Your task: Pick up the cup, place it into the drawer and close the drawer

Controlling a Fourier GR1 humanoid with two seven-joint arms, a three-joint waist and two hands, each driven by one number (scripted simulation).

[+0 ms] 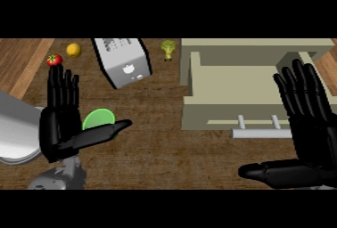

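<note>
A green cup (99,119) stands on the wooden counter, partly hidden behind my left hand's thumb. That left hand (60,118) is open, fingers straight and pointing away, its thumb stretched across the front of the cup. The beige drawer (230,87) is pulled open at the right, with a pale handle bar (260,132) on its front. My right hand (309,116) is open with straight fingers, over the drawer's right side and handle end, thumb low at the right.
A silver toaster (123,60) lies at the back middle. A tomato (54,59), a lemon (74,49) and a green vegetable (168,48) sit along the back. A grey rounded object (16,129) fills the left edge.
</note>
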